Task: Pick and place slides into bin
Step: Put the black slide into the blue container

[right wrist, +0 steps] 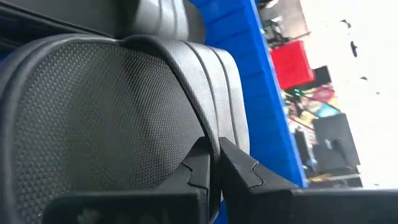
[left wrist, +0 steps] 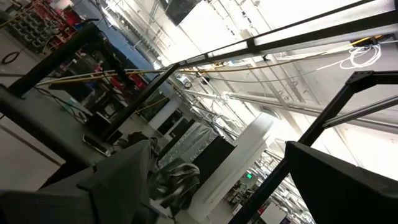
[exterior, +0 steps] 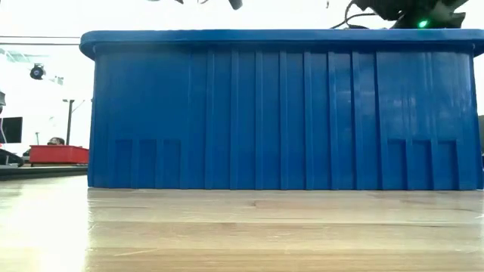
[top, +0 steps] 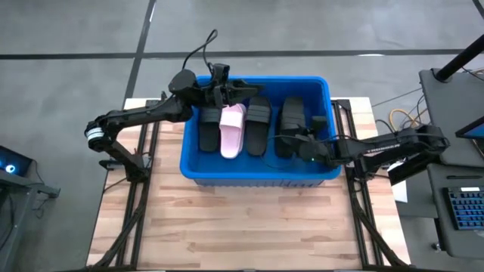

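Observation:
The blue bin (top: pixel 318 175) stands on the wooden table and fills the low view (exterior: pixel 280 113). In it lie a black slide (top: pixel 208 130), a pink slide (top: pixel 233 130) and another black slide (top: pixel 259 125), side by side. My right gripper (top: pixel 291 145) is inside the bin at its right end, shut on a further black slide (top: pixel 293 117). My left gripper (top: pixel 243 89) hovers open above the bin's far rim. Its fingers (left wrist: pixel 124 180) point up into the room with nothing between them. My right gripper pinches the edge of the black slide's broad strap (right wrist: pixel 208 134) between its two fingers (right wrist: pixel 242 174). It comes from the table's right side, slanting a little downward. The slide is inside the bin, its textured footbed (right wrist: pixel 93 112) facing the camera. Whether its sole rests on the bin's floor, I cannot tell.
Black frame rails (top: pixel 144 166) run along both sides of the table. Bare wood (top: pixel 242 227) lies between the bin and the near edge. A stand with a keyboard (top: pixel 463 211) is off the table's right side.

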You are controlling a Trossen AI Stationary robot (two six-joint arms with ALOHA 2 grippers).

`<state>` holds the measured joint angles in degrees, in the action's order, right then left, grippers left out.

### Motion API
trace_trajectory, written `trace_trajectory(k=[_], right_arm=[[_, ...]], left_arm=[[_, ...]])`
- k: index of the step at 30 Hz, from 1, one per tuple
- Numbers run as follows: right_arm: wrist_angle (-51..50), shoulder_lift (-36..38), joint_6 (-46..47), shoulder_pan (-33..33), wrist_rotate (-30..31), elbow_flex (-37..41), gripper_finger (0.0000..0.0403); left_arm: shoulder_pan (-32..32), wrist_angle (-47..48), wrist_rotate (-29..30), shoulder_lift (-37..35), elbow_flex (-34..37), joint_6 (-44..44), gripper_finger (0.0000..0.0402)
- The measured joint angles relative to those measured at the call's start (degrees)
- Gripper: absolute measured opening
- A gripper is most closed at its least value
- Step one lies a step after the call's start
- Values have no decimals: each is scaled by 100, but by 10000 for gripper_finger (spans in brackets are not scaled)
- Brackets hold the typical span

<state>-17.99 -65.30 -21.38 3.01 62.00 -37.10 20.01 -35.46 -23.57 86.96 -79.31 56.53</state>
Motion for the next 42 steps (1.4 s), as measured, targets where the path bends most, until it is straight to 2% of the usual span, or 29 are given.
trace_trajectory(k=[3,15,28,32,42], right_arm=[[485,2,-357,-290,-481,132,9],[708,0,-107,-1420,-2298,383,12],[1104,-9,183,-1631,-2621,396,20],[1107,-9,384,-1651,-2787,396,53],[667,-11,1367,-1642,-3878,342,190]], left_arm=[[0,0,0,0,4,0,356],[0,27,-2,0,18,0,356],[-2,236,-11,0,24,9,356],[-9,217,-17,0,24,9,356],[-11,249,-22,0,27,11,356]])
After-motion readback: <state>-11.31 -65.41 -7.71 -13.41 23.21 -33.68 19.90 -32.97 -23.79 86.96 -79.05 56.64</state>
